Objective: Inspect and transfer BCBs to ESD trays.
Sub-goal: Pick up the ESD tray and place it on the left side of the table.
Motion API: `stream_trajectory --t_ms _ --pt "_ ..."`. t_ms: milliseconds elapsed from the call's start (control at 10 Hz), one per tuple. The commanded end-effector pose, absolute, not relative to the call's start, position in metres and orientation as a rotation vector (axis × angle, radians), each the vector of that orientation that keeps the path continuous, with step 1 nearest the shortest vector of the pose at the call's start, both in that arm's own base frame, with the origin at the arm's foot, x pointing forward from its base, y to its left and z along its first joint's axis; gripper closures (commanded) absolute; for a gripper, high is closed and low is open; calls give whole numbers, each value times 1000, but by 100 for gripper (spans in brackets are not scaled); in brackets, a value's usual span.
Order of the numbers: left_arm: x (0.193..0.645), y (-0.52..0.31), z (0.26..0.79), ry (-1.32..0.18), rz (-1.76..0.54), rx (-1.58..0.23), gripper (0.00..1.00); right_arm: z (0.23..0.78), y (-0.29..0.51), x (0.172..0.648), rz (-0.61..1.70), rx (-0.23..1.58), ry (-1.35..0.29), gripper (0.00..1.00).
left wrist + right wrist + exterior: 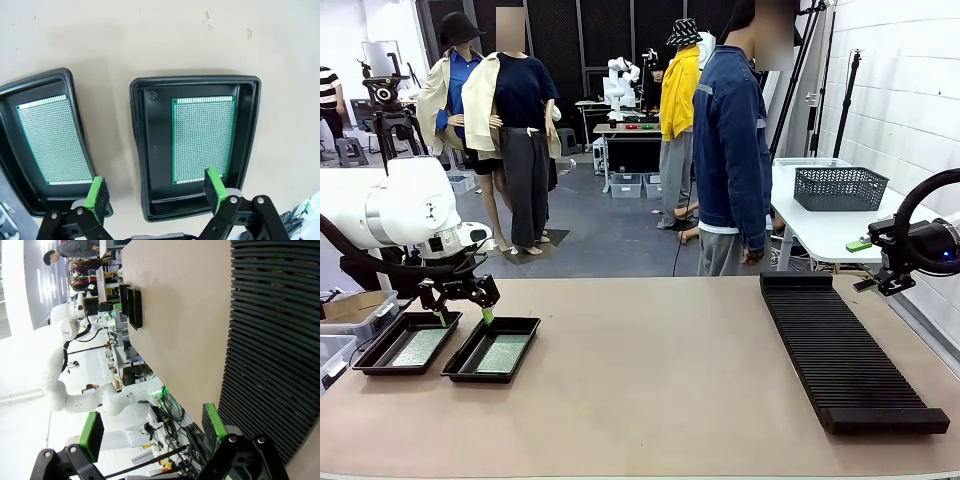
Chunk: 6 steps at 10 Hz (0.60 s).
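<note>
Left gripper [156, 191] hanging with jaws spread wide and empty, above the far rims of both trays, one finger over the left-hand tray and the other over the right-hand shallow black plastic ESD tray [252, 135]. Inside that tray, one thin flat green perforated circuit board [203, 135], flat on the floor. Beside it, a second black tray [10, 165] holding another green board [54, 137]. Farther right, long black ribbed rack [840, 350]; right gripper [152, 429] open, grasping nothing, beside it.
</note>
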<state>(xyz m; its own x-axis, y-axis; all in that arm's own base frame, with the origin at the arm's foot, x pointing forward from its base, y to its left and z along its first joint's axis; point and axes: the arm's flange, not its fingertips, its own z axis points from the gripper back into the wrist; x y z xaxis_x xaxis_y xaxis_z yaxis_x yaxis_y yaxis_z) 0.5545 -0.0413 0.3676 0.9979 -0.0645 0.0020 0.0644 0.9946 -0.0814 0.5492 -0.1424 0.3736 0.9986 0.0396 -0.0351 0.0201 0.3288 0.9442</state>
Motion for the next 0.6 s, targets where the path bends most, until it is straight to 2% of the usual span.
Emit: stream_trajectory --t_ms 0,500 --pt "554 -40 369 -1 -66 -79 0 373 -139 546 24 1231 37 0" --pt "554 -40 369 -1 -66 -79 0 373 -139 546 24 1231 37 0"
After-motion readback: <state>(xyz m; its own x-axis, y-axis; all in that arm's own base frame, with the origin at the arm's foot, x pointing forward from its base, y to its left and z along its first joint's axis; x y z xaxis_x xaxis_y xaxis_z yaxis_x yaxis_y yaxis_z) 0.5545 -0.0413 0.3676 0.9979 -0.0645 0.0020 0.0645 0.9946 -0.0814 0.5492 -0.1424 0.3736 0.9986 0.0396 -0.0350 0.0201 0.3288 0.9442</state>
